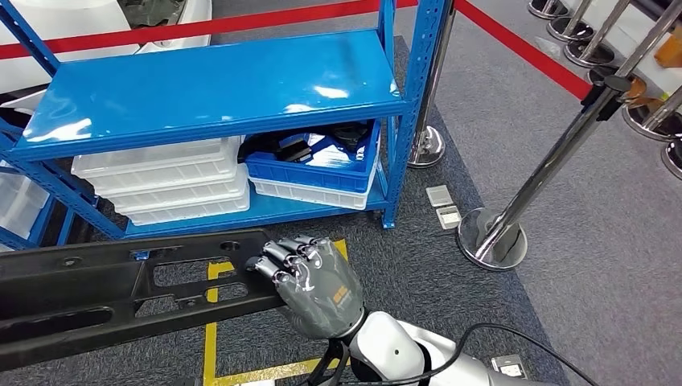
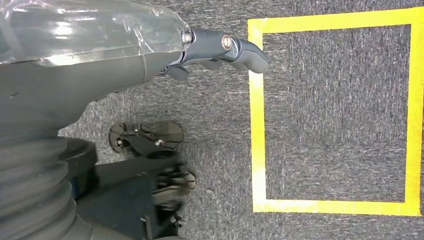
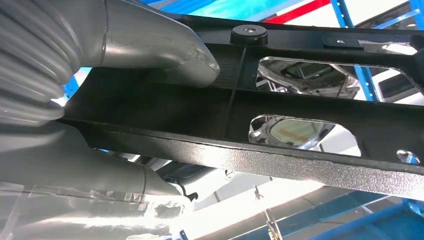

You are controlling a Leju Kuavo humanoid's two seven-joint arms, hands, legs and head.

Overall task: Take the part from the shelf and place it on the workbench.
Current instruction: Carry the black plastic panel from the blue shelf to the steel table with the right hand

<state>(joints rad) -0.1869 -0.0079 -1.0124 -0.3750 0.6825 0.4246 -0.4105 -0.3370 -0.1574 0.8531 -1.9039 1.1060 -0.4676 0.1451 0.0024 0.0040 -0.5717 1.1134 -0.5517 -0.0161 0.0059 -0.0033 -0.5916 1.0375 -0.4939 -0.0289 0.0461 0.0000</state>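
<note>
- Head view: the right hand (image 1: 318,283) grips the long black frame part (image 1: 121,293), which runs off to the hand's left in front of the blue shelf (image 1: 209,88). No lettering is legible.
- Left wrist view: the left hand (image 2: 90,60) holds nothing, fingers extended above grey carpet beside a yellow tape square (image 2: 335,110).
- Right wrist view: thumb and fingers (image 3: 160,50) clamp the part's edge.

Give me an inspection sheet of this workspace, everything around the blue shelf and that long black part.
Surface: grey carpet with a yellow taped square.
Job's things: long black part held off the blue shelf, level.
Clutter: white bins and a blue bin on the lower shelf; two small floor plates.
Hands: right hand grips the part; left hand above the carpet, holding nothing.
Cables: black cable by the right arm.
Surroundings: chrome post, red barrier tape.
</note>
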